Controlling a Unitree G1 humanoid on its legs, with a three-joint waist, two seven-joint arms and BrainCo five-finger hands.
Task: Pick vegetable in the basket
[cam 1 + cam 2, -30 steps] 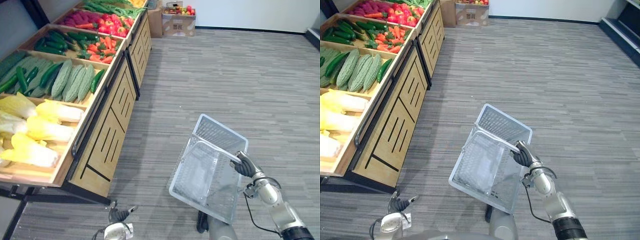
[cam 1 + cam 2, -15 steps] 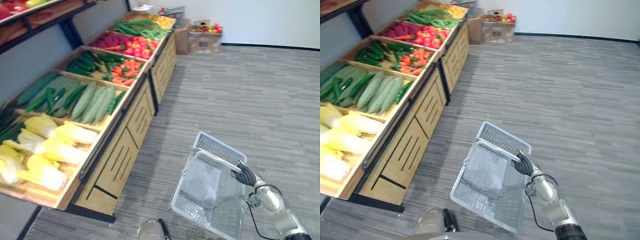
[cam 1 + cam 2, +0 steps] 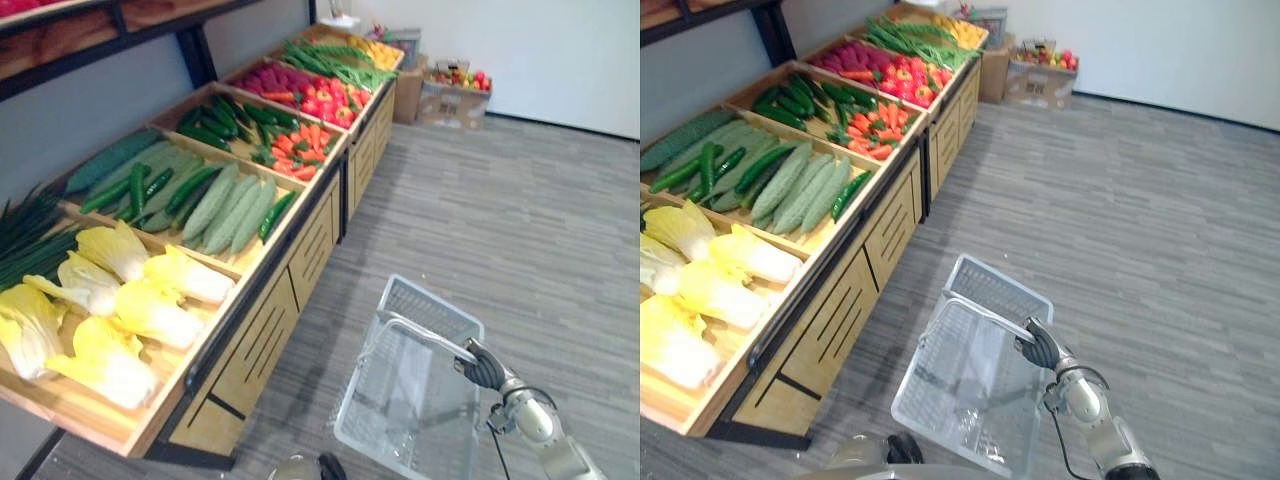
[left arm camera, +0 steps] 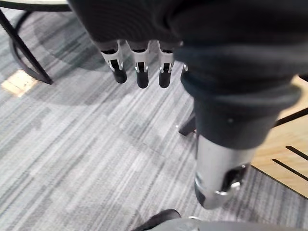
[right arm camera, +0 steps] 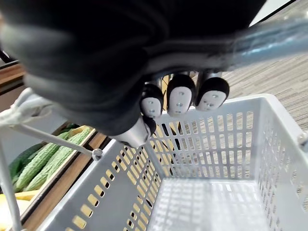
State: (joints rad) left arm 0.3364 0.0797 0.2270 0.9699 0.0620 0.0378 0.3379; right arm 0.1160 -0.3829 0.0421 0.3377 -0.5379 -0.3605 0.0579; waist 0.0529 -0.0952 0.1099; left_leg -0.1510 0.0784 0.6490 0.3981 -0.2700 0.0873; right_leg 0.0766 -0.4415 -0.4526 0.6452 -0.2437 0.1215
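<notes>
In the left eye view, the wooden stand (image 3: pixel 265 345) runs from eight o'clock up to twelve. Yellow-green cabbages (image 3: pixel 150 310) fill the nearest bin at nine o'clock, and pale bitter gourds (image 3: pixel 235 205) lie in the next bin toward eleven. Our basket (image 3: pixel 432 312) hangs at five o'clock, just off the stand's front, and our right hand (image 3: pixel 478 365) has its fingers wrapped round the handle (image 3: pixel 420 335).

The right eye view puts the basket at six o'clock, and we see no vegetable in it. Most of the produce lies in the bins.

In the left wrist view, our left hand (image 4: pixel 139 67) hangs low over the grey floor (image 4: pixel 72 144). Its fingers are straight and slack, with nothing in them.

In the right wrist view, our fingers are curled over the handle bar above the slotted basket wall, and the bitter gourds show beyond the rim.

We judge this to be the approach, with no picking begun. Next, we need to raise the left hand over a bin, probably the cabbages, and close it round one. Then we lift it across and lower it into the basket without knocking the stand.
</notes>
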